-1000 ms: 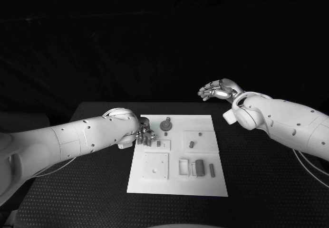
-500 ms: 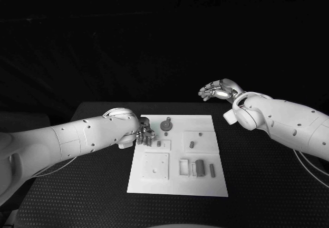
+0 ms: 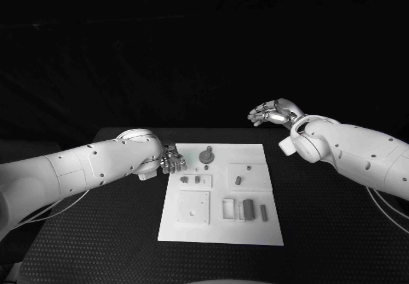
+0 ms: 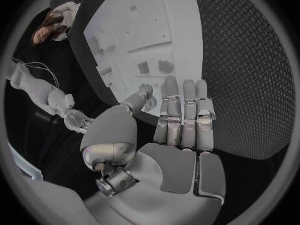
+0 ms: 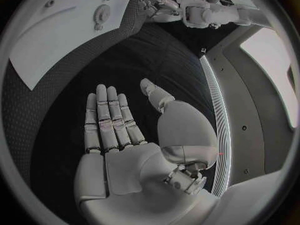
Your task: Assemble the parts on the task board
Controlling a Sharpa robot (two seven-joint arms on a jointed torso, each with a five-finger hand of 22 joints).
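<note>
Matt white task board (image 3: 220, 228) lies on a rough, textured black table (image 3: 102, 236).

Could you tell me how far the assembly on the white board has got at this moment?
Little looks finished. The small parts lie loose on the task board, and the round piece sits near its far edge. Nothing is in hand: the left hand hovers pointing steeply down at the board's far left corner, fingers extended and holding nothing, and the right hand is raised beyond the table, also holding nothing. Picking up and fitting the parts seems still to come.
</note>
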